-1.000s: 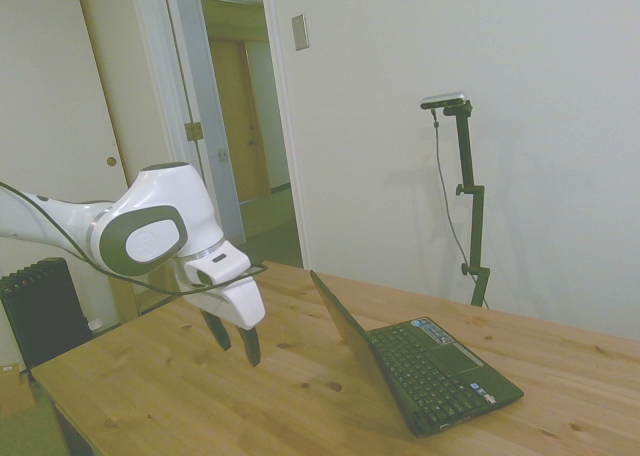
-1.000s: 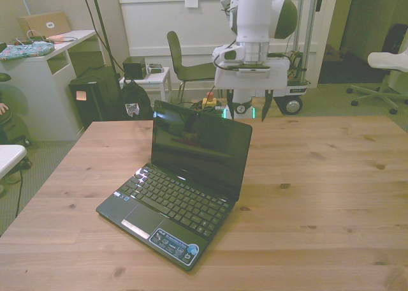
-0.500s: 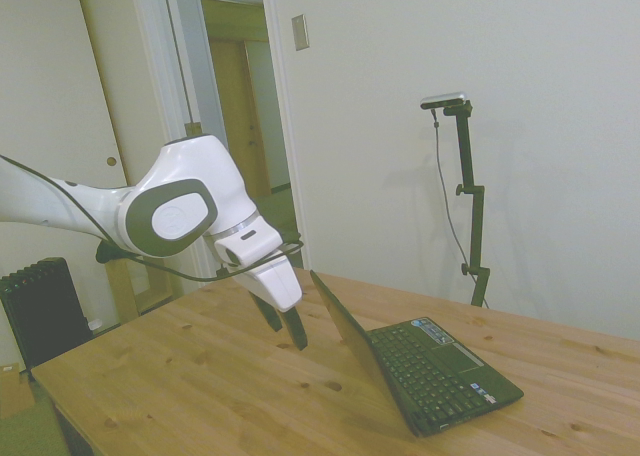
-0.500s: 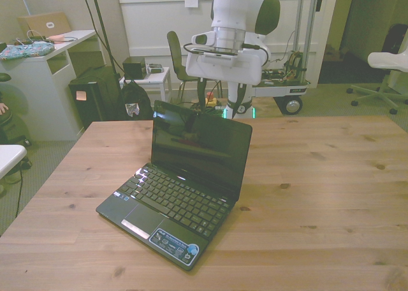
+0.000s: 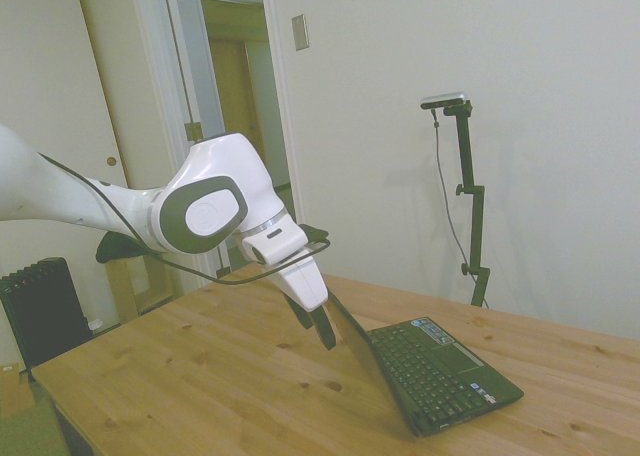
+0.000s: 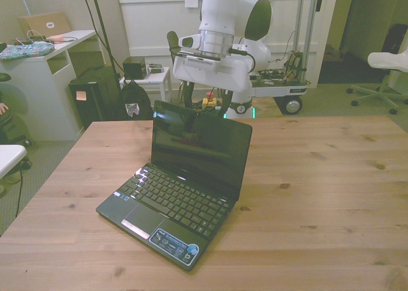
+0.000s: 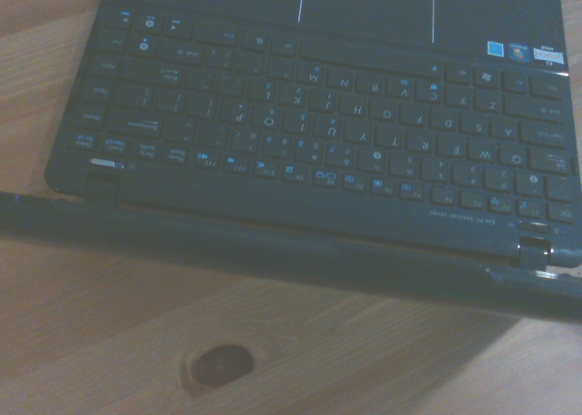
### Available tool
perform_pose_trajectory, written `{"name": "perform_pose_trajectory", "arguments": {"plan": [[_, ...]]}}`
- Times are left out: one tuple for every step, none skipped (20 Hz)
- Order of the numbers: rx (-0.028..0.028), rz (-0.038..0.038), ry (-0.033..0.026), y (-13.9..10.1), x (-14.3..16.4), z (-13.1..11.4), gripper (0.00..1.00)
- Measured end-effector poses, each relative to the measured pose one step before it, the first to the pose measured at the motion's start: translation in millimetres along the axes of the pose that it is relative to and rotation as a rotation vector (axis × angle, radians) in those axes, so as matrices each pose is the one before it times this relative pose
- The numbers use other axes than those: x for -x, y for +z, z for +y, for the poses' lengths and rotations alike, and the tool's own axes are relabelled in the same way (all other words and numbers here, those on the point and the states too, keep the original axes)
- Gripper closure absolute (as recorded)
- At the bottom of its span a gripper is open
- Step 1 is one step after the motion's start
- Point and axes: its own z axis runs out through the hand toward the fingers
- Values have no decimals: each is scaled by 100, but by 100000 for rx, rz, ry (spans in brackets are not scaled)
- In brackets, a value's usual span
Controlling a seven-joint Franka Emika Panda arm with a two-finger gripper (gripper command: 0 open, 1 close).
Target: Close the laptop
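Note:
The laptop (image 6: 175, 198) stands open on the wooden table (image 6: 319, 195), its dark screen tilted slightly back and its keyboard (image 7: 318, 115) lit by small blue marks. In the side view the laptop (image 5: 435, 376) has its lid rising toward the arm. My gripper (image 5: 314, 326) hangs tilted just behind the lid's upper edge, open with nothing between its fingers. Seen from the front, the gripper (image 6: 205, 107) sits right above and behind the screen, its fingertips partly hidden by the lid. The wrist view looks over the lid's top edge (image 7: 273, 247) onto the keys.
Beyond the table's far edge stand a chair (image 6: 182, 58), a black bag (image 6: 134, 103) and a white desk (image 6: 54, 55) at the front view's left. A white office chair (image 6: 389, 61) is at the far right. A dark radiator (image 5: 40, 311) stands by the door.
The arm has swung toward the laptop, carrying the gripper from well behind the lid to just behind its top edge. The laptop has not moved.

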Motion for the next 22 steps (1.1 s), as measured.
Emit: {"name": "perform_pose_trajectory", "arguments": {"plan": [[-347,269,148,-159,-193,-149,100],[-322,247,48,-136,-153,-169,100],[-53,85,8,-5,-101,-113,100],[21,4,46,51,-98,-96,100],[11,1,36,56,-107,-124,100],[34,-4,39,70,-112,-121,100],[76,-17,15,80,-86,-93,100],[138,-29,-60,103,-48,-81,100],[101,30,-84,67,-42,-67,100],[-26,77,-47,6,-57,-86,100],[-146,138,11,-57,-96,-108,100],[-141,160,16,-56,-111,-116,100],[-55,107,38,-11,-96,-90,100],[-26,69,128,13,-127,-68,100],[-78,114,250,-20,-198,-49,100],[-153,257,372,-92,-318,-65,100],[40,248,467,-88,-380,-19,100],[179,96,489,-47,-357,18,100],[166,59,541,-23,-345,25,100],[285,54,721,-86,-472,15,100],[90,134,722,4,-477,14,100],[130,207,919,83,-608,35,100]]}}
